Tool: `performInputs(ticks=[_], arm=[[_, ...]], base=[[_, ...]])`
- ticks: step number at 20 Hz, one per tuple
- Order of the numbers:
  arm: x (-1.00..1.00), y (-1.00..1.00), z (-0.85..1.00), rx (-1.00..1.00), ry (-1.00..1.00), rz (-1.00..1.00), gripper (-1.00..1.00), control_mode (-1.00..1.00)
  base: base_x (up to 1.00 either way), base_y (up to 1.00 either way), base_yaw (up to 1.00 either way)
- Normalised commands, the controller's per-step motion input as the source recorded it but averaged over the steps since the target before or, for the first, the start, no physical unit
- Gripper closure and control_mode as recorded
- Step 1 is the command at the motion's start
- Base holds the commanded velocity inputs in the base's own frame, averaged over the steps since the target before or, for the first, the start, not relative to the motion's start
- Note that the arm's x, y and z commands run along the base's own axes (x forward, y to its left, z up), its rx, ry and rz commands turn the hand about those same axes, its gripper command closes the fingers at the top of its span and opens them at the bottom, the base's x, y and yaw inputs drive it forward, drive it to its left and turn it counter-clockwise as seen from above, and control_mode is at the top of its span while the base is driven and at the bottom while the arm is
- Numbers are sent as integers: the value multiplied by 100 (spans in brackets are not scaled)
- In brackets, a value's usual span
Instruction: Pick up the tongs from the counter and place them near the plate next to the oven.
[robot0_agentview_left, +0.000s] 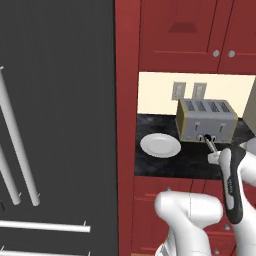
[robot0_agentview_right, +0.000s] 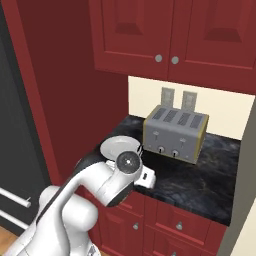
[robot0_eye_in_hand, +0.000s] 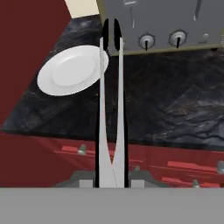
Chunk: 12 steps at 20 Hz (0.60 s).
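My gripper (robot0_eye_in_hand: 111, 177) is shut on the tongs (robot0_eye_in_hand: 112, 109), whose two slim silver arms run away from the hand to dark tips in front of the toaster. In the left base view the tongs (robot0_agentview_left: 210, 145) stick out of the gripper (robot0_agentview_left: 214, 158) above the black counter (robot0_agentview_left: 170, 162), a little to the right of the white plate (robot0_agentview_left: 160, 145). The plate (robot0_eye_in_hand: 72, 70) lies flat on the counter (robot0_eye_in_hand: 175, 100) at its left end, by the red wall panel. In the right base view my arm hides part of the plate (robot0_agentview_right: 116, 145).
A steel four-slot toaster (robot0_agentview_left: 206, 119) stands at the back of the counter, just behind the tongs' tips. A tall dark appliance front with long grey handles (robot0_agentview_left: 20, 145) is to the left, past a red panel. Red cabinets hang above and sit below the counter.
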Motion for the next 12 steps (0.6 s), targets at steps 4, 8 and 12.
performInputs(ticks=[4,8,12], arm=[[63,0,-1,1,-7,0,100,-100],[53,0,-20,-1,3,0,100,-100],[33,0,-42,-6,11,0,100,-100]], base=[[0,0,0],[0,0,0],[0,0,0]])
